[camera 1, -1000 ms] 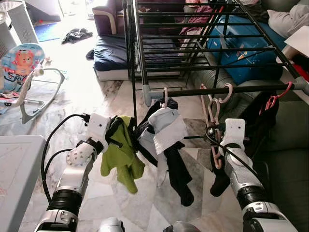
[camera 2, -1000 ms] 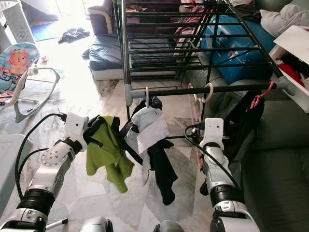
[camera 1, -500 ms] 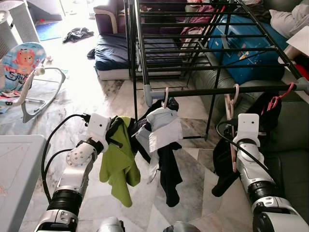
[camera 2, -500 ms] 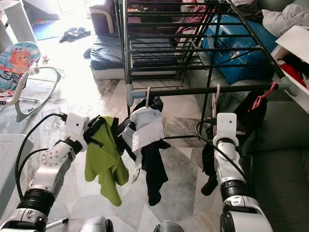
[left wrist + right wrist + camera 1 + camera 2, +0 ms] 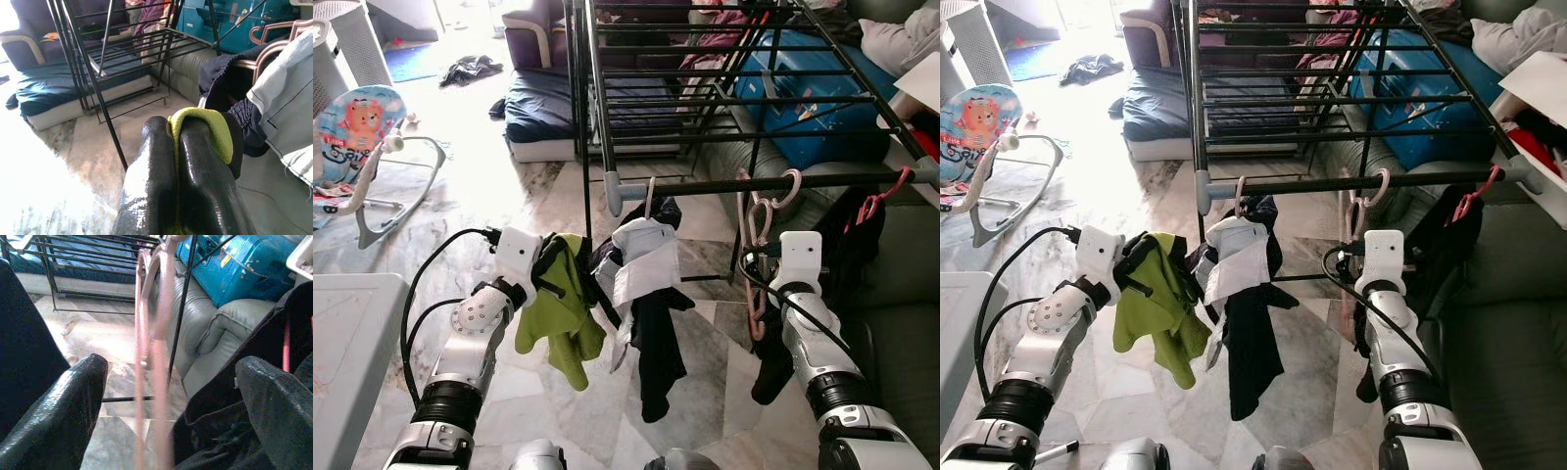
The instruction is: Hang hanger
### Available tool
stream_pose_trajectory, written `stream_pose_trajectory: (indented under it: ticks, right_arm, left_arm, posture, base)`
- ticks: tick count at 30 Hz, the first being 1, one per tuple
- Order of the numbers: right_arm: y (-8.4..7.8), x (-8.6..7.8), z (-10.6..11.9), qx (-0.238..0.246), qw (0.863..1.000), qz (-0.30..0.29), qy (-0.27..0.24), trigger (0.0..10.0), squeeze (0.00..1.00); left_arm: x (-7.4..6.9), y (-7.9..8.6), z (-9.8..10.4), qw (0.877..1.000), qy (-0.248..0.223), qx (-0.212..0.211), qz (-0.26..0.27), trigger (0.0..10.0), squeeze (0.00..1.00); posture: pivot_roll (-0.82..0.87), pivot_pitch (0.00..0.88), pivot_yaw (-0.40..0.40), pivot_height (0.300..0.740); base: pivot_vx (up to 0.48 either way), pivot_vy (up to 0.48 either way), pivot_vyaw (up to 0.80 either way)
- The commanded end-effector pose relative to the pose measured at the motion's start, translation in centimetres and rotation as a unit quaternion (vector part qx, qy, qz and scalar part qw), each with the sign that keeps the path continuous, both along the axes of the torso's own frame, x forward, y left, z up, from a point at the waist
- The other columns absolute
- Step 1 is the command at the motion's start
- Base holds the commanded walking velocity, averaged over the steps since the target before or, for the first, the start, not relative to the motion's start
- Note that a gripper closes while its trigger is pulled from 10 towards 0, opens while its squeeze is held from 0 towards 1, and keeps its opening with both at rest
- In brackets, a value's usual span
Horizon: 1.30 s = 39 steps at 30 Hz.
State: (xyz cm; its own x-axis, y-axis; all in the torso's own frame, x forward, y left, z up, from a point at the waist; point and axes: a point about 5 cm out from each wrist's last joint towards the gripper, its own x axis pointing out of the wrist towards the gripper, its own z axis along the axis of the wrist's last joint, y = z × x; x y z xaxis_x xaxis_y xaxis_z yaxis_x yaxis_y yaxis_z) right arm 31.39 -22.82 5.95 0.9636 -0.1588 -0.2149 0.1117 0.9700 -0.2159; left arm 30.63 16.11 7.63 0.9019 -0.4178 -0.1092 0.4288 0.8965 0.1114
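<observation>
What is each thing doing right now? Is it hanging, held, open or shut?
Pink plastic hanger: hooked on rail, hanging free.
Right end effector: open, fingers either side of hanger.
Left end effector: shut on lime-green cloth.
White and black clothes bundle: hanging from rail.
Black metal drying rack: unfolded.

A blue suitcase (image 5: 813,93) lay beyond the right claw (image 5: 161,382), behind a grey sofa (image 5: 205,333). A baby bouncer (image 5: 357,147) stood well left of the left claw (image 5: 183,161), a dark mattress (image 5: 543,108) on the marble floor (image 5: 489,196) ahead.
</observation>
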Motion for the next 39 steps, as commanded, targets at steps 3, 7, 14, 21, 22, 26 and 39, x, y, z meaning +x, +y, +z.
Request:
stream_pose_trajectory:
  ticks: [3, 7, 14, 21, 22, 26, 39]
  right_arm:
    - [-0.8, -0.8, -0.1, -0.035, 0.999, -0.021, 0.004, 10.0, 0.00]
    - [-1.5, -1.7, 0.0, -0.045, 0.998, -0.041, -0.006, 10.0, 0.00]
    - [-0.7, -1.9, -0.1, 0.002, 1.000, -0.010, -0.025, 10.0, 0.00]
    - [-1.0, -1.1, -0.6, 0.019, 0.999, 0.022, 0.018, 10.0, 0.00]
    - [-1.0, -1.0, -0.6, 0.022, 0.999, 0.030, 0.021, 10.0, 0.00]
    - [-1.1, -0.5, -0.4, 0.013, 0.998, 0.047, 0.026, 10.0, 0.00]
    - [-1.9, 1.6, 1.6, 0.042, 0.996, 0.076, 0.025, 10.0, 0.00]
  left_arm:
    - [0.4, 0.1, 0.6, 1.000, -0.012, 0.004, -0.004, 10.0, 0.00]
    - [0.4, 0.1, 0.7, 1.000, -0.012, 0.004, -0.003, 10.0, 0.00]
    - [0.7, -0.4, 0.8, 1.000, -0.012, 0.005, -0.011, 10.0, 0.00]
    - [0.6, -0.2, 0.6, 1.000, -0.009, 0.007, -0.007, 10.0, 0.00]
    - [0.6, -0.2, 0.6, 1.000, -0.008, 0.008, -0.007, 10.0, 0.00]
    - [0.5, -0.2, 0.5, 1.000, -0.008, 0.009, -0.006, 10.0, 0.00]
    - [0.3, 0.4, 0.5, 1.000, -0.004, 0.017, -0.004, 10.0, 0.00]
  posture:
    - [-0.08, 0.000, -0.035, 0.740]
    - [-0.08, 0.000, -0.031, 0.740]
    - [-0.09, 0.000, -0.021, 0.740]
    - [-0.08, 0.000, -0.026, 0.740]
    - [-0.08, 0.000, -0.026, 0.740]
    - [-0.08, 0.000, -0.026, 0.740]
    - [-0.07, 0.000, -0.025, 0.740]
  base:
    - [0.000, 0.000, 0.00]
    - [0.000, 0.000, 0.00]
    - [0.000, 0.000, 0.00]
    - [0.000, 0.000, 0.00]
    - [0.000, 0.000, 0.00]
    - [0.000, 0.000, 0.00]
    - [0.000, 0.000, 0.00]
